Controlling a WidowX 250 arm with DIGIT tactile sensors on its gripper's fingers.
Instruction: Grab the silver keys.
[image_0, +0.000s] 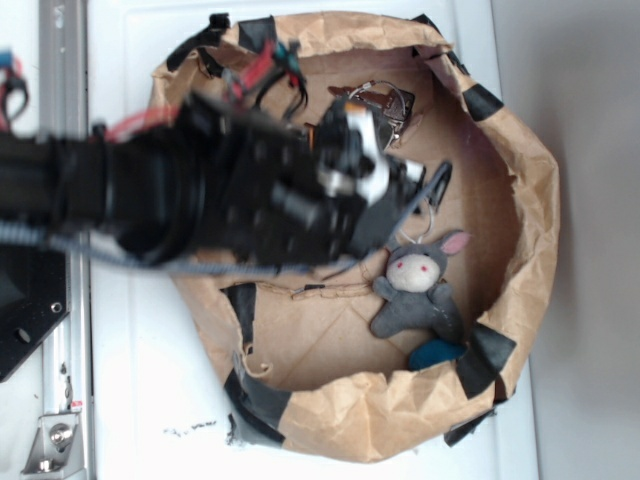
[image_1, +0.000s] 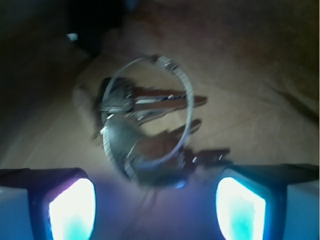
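Exterior view first: the silver keys (image_0: 380, 103) are lying on the floor of the brown paper bag (image_0: 520, 200), up near its far wall, and the gripper (image_0: 400, 180) is sitting just below them in frame, kind of between them and the grey plush bunny (image_0: 418, 290). The arm comes in from the left, stretched out low across the bag's rim with the wrist angled down into it. Honestly can't tell the finger spread from here, the black housing blocks it.

Biggest risk imo: the bag walls are floppy and close, so a sloppy descent could snag the paper or drag the whole bag along.

Wrist view: the keys sit dead ahead, wire ring (image_1: 150, 115) standing up a bit with the blades fanned out flat. Both fingertips (image_1: 70, 205) are spread wide apart at the bottom corners, nothing between them. Thin flat metal on paper is slippery, so my guess is the pads could close over the ring only and it'd pivot out, or just skate the bunch forward.
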